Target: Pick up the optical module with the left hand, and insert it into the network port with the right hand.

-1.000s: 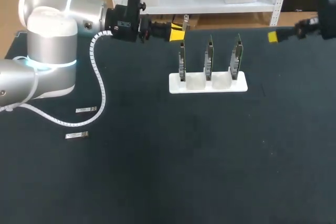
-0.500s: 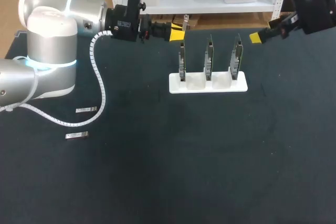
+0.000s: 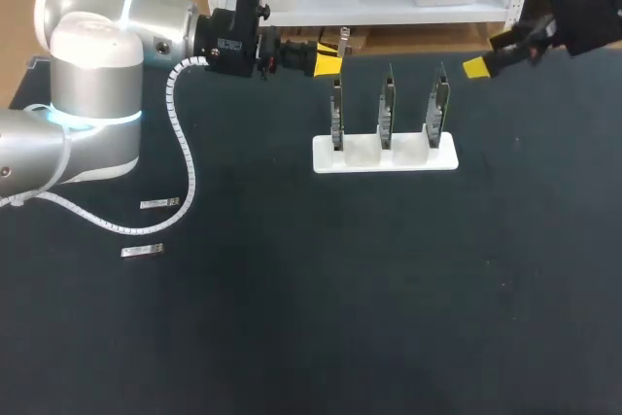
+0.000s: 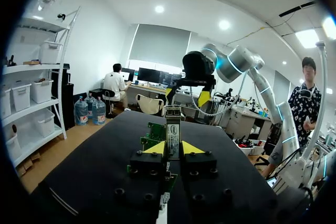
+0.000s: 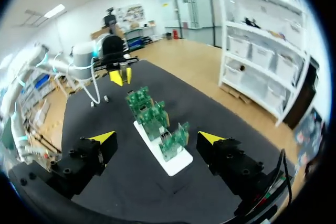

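The right gripper has swung in from the right edge of the frame over the last second and now hangs at the upper right, just past the rightmost of three boards standing in a white holder. In the last half second its yellow tip has barely shifted. Its fingers are spread wide with nothing between them.

The left gripper has not moved: it sits at upper centre-left, level with the board tops, clenched on the module, which sticks out upright beyond its yellow tips. Pickup looks done; the handover to the right arm is not. The two grippers are still well apart, facing each other across the row of boards.

What that means: the right gripper probably has to cross to the module and close on its free end before any insertion. The ports on the boards are too small to make out here.

The boards themselves stand between the two grippers, so a straight low path looks risky — going over or behind them seems safer. Two spare modules lie flat at the lower left of the tabletop, near the left arm's white cable, well clear of the work.
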`<state>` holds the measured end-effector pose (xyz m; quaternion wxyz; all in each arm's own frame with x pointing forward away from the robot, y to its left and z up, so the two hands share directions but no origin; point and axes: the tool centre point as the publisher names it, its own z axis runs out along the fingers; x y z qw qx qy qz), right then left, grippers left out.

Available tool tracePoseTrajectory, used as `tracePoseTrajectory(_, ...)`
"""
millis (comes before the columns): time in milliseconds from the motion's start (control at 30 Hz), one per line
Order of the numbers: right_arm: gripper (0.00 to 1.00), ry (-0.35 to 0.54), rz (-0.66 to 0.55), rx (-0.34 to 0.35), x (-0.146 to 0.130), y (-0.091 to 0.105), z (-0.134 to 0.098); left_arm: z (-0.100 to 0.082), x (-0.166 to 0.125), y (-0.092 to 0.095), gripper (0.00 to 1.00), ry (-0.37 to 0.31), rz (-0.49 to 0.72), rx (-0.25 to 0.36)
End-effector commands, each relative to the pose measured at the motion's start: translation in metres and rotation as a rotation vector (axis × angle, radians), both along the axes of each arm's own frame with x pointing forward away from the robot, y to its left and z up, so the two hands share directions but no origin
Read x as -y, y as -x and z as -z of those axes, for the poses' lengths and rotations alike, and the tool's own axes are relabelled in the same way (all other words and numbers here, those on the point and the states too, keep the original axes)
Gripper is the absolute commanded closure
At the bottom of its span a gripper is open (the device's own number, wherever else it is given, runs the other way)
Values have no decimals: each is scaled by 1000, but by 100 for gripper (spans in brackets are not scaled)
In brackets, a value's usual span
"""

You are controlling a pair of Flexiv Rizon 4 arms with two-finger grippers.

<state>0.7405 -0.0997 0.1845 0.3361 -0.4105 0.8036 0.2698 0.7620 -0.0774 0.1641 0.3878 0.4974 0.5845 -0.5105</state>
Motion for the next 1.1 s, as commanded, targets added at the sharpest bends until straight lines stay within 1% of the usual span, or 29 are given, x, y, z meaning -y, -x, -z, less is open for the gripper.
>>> tracePoseTrajectory(33,0,-26,-260,-33,-36,-29,-1,0,0,-2,100,-2,3,-1)
tracePoseTrajectory(100,0,3,-318,-17,-49,-32,-3,0,0,-2,100,-2,3,-1)
tracePoseTrajectory(233,0,-15,-381,3,-66,-34,-5,0,0,-2,100,-2,3,-1)
tracePoseTrajectory(300,0,-11,-397,0,-70,-33,-4,0,0,-2,100,-2,3,-1)
tracePoseTrajectory(500,0,-46,-442,4,-79,-36,-1,0,0,-2,100,-2,3,-1)
tracePoseTrajectory(600,0,-61,-459,16,-83,-41,-2,0,0,-2,100,-2,3,-1)
tracePoseTrajectory(733,0,-48,-516,30,-94,-49,-5,0,0,-2,100,-2,3,-1)
tracePoseTrajectory(900,0,-53,-552,26,-111,-56,-7,0,0,-2,100,-2,3,-1)
tracePoseTrajectory(1000,0,-70,-563,33,-121,-55,-8,0,0,-2,100,-2,3,-1)
tracePoseTrajectory(1100,0,-78,-576,28,-128,-48,-6,0,0,-2,100,-2,3,-1)
